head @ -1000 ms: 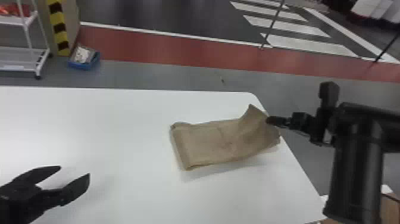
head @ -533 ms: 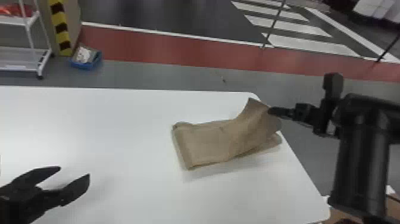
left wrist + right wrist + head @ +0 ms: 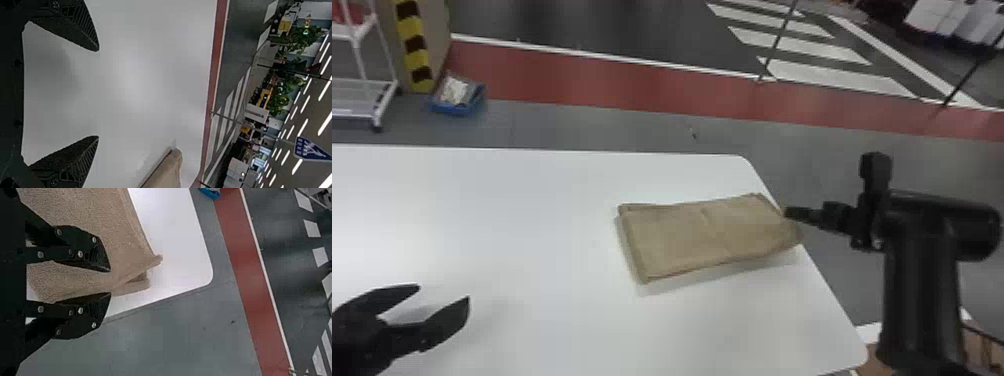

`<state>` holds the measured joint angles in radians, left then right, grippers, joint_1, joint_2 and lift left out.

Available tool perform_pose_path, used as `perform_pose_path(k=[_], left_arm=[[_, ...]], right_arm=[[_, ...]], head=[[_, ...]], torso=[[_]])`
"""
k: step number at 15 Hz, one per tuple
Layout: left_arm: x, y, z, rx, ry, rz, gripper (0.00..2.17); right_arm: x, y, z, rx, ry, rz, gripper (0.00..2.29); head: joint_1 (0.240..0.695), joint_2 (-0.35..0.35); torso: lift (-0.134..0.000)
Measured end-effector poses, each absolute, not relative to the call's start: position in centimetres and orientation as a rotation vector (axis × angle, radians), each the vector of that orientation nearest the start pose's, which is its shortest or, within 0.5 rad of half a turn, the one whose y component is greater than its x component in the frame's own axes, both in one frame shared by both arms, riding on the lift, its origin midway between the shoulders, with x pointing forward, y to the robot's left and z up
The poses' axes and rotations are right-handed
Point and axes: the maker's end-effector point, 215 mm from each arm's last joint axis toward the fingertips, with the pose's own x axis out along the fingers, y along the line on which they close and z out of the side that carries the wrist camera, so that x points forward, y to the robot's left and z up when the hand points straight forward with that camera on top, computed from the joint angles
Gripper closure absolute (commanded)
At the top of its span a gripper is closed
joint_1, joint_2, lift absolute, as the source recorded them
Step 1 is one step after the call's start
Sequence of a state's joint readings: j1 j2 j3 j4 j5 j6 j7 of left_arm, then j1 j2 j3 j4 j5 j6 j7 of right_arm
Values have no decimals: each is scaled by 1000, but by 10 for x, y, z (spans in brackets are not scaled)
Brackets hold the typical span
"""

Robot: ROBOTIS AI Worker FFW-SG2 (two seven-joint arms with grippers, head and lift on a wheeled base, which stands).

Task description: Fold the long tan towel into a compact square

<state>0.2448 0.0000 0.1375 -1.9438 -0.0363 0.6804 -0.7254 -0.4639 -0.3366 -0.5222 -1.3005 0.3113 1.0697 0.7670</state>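
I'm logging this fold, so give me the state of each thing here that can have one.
Towel: folded in layers, lying oblong, not yet a square.
Left gripper: open, nothing between its fingers.
Right gripper: open, fingers parted, at the towel's right end.
Blue bin: open-topped, things inside.

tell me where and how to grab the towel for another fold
Likely by its right short end, coming in low from the robot's right: there the flat, folded towel reaches the edge of the table, so the jaws could pinch its layers from above and below.
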Motion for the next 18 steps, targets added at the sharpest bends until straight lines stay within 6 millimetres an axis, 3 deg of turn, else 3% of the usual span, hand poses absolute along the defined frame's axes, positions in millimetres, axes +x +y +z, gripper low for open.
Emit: perform_pose_path(k=[4, 7, 13, 16, 18], left_arm=[[449, 169, -449, -173, 534, -548, 90], [450, 170, -450, -174, 531, -547, 90], [450, 170, -452, -175, 524, -552, 90], [450, 174, -451, -176, 520, -545, 90], [451, 174, -451, -175, 517, -545, 90]], right_arm=[[540, -529, -405, 379, 787, -55, 56], [535, -535, -403, 389, 788, -64, 60], [534, -550, -432, 291, 824, -88, 103], [535, -547, -444, 265, 841, -88, 313], [541, -538, -447, 260, 832, -68, 724]], head=[[695, -350], [695, -350], [695, -350], [695, -350], [695, -350]], torso=[[-124], [-124], [-124], [-124], [-124]])
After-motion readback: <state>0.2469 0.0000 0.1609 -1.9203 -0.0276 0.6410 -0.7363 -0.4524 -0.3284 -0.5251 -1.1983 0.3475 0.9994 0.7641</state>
